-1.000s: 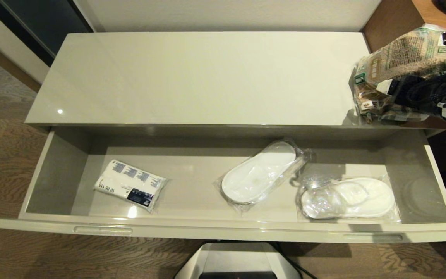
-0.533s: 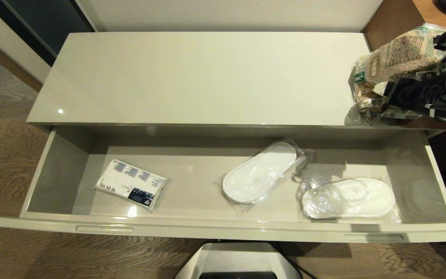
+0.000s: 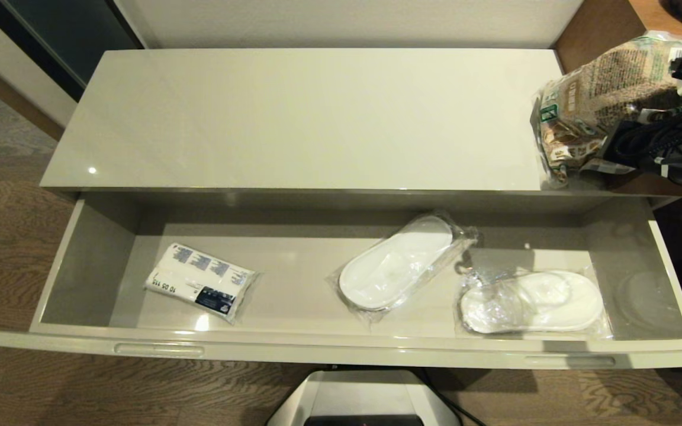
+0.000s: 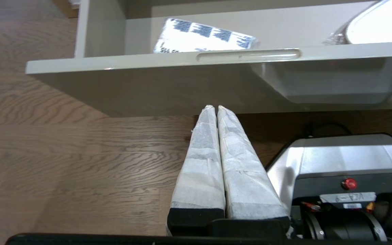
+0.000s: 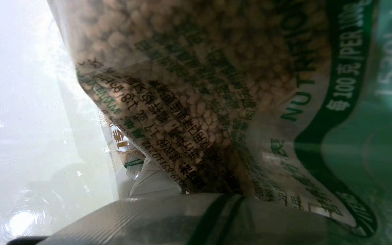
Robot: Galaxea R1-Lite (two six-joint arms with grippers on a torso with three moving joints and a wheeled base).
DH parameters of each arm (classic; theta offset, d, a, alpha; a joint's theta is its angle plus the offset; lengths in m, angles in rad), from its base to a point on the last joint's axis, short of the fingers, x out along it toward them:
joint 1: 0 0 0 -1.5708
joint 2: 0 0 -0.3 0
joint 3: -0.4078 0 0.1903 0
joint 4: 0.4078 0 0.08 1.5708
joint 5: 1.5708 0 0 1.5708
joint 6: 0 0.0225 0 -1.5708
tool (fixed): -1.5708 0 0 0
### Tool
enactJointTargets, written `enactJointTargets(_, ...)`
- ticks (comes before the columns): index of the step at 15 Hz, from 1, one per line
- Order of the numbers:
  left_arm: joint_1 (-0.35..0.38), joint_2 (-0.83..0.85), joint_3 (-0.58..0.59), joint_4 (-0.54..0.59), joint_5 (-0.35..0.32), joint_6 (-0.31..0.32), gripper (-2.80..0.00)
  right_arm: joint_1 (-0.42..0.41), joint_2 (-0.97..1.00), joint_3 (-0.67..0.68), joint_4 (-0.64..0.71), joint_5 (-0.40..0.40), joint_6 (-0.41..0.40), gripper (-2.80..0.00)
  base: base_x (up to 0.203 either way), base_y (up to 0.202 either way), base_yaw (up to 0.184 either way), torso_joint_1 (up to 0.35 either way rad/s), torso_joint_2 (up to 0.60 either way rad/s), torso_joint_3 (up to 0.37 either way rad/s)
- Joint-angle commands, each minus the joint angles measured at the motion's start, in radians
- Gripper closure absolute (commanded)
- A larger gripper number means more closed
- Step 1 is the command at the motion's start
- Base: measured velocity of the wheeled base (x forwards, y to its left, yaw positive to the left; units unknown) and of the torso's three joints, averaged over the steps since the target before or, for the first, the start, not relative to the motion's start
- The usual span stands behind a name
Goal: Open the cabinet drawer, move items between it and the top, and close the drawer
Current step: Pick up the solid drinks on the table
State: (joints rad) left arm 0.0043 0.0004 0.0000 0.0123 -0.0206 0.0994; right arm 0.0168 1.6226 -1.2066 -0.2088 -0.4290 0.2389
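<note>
Carrying the clear bag [image 3: 601, 89] well means keeping the right tool [image 3: 619, 148], seemingly clamped on it, clear of the counter [image 3: 305, 118] edge before lowering into the drawer [image 3: 329, 349].

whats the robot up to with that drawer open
The cabinet drawer is pulled out, holding a small white packet and two wrapped slippers. The right hand is at the far right end of the top, up against the large clear bag of brown contents. The left hand waits shut below the drawer front.
</note>
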Motion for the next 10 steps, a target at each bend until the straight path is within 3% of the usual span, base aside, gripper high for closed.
enactJointTargets(1,0.000,0.000,0.000,0.000,-0.001,0.000,0.00,0.003,-0.034,-0.002,0.016,0.000,0.000,0.00,0.000,0.000,0.000,0.000,0.00,0.000)
enactJointTargets(5,0.000,0.000,0.000,0.000,-0.001,0.000,0.00,0.046,-0.143,-0.022,0.149,0.033,0.003,0.00,0.000,0.000,0.000,0.000,0.00,0.000)
enactJointTargets(10,0.000,0.000,0.000,0.000,-0.001,0.000,0.00,0.234,-0.319,-0.016,0.374,0.035,0.020,0.00,0.000,0.000,0.000,0.000,0.00,0.000)
